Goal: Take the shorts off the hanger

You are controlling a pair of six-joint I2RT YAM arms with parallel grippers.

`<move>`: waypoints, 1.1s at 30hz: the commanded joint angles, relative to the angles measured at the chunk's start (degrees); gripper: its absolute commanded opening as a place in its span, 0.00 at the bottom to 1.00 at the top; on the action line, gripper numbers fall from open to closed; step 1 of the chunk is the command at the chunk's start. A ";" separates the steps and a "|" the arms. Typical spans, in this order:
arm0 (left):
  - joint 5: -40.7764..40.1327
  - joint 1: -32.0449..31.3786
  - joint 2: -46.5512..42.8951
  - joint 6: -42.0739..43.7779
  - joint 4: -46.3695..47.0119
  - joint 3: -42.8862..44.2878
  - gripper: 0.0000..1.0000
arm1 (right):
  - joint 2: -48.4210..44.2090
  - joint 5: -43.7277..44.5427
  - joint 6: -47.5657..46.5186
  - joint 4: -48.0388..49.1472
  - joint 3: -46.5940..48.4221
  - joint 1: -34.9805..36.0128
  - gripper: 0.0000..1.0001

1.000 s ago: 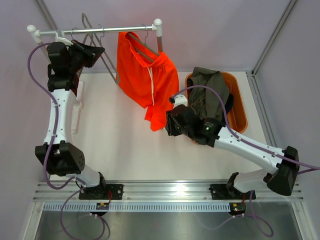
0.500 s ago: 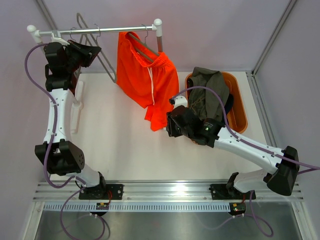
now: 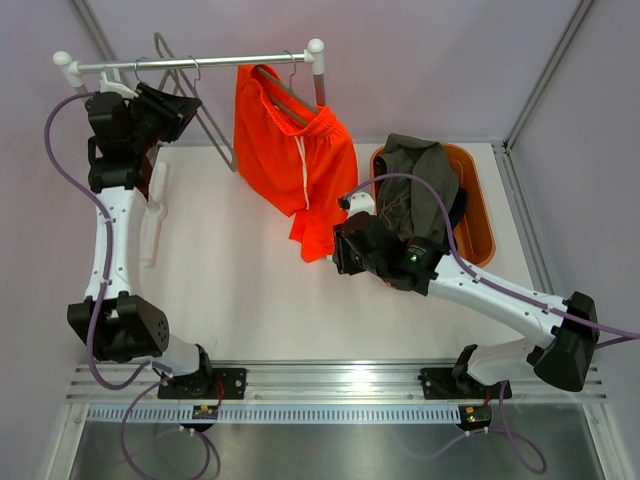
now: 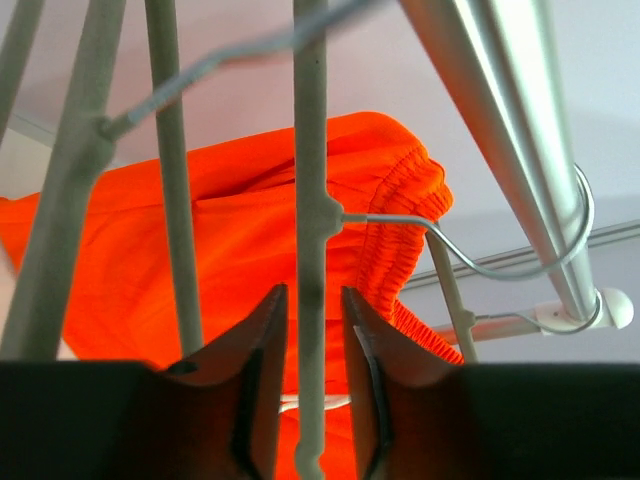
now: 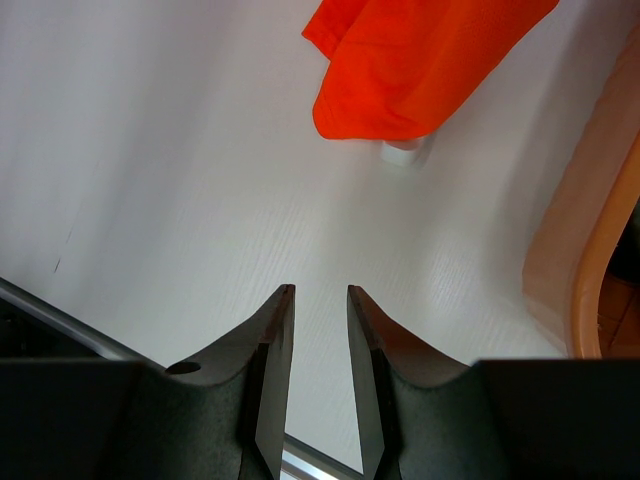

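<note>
left gripper (image 4: 310,330) up at rail (image 3: 190,62), fingers opening around grey empty hanger (image 4: 310,180) bar | orange shorts (image 3: 295,155) hang on own hanger (image 3: 285,88) right of it | right gripper (image 5: 318,330) low over table (image 3: 240,290), narrow gap, grips nothing | olive-grey shorts (image 3: 415,190) in orange basket (image 3: 480,215), navy barely visible

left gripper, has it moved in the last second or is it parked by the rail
Yes. The left gripper has drifted left along the rail, away from the orange shorts.
</note>
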 commanded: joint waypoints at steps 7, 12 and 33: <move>-0.13 -0.86 -9.09 4.52 3.19 -4.90 0.47 | -4.30 2.98 0.51 -0.88 0.52 0.55 0.39; -3.90 -2.18 -15.05 8.57 -0.76 -7.35 0.47 | -6.94 5.88 -0.89 -2.55 2.89 0.46 0.47; -18.58 -24.94 -20.36 21.67 -15.44 -0.34 0.49 | 9.99 10.20 -12.94 11.77 26.53 -20.54 0.55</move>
